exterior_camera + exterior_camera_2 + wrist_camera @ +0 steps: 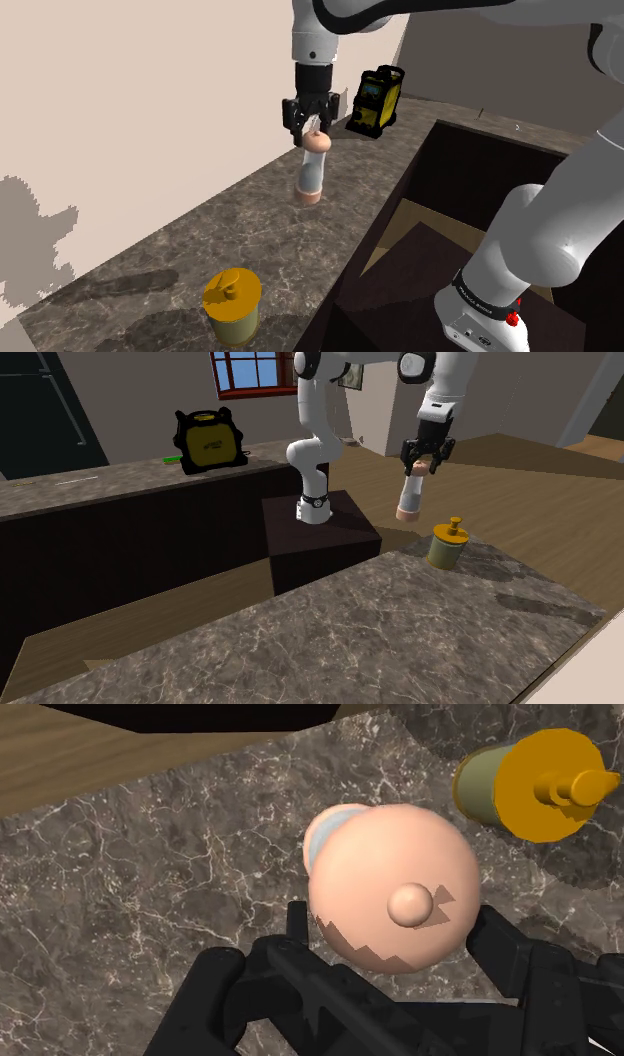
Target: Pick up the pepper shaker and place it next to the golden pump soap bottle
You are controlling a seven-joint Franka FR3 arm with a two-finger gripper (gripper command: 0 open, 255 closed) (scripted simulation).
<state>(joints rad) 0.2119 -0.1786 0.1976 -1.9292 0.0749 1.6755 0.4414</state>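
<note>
Shoulder view: shaker airborne w/ gripper

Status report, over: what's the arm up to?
Gripper shut on pepper shaker, held above counter. Golden soap bottle stands apart. Nothing between them.

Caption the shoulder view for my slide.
End effector holds pepper shaker above the veined counter, away from the golden soap bottle.

The shaker hangs below the gripper, clasped, above the counter. The bottle stands on the counter, below the gripper, well apart. A case stands beyond the gripper.
</note>
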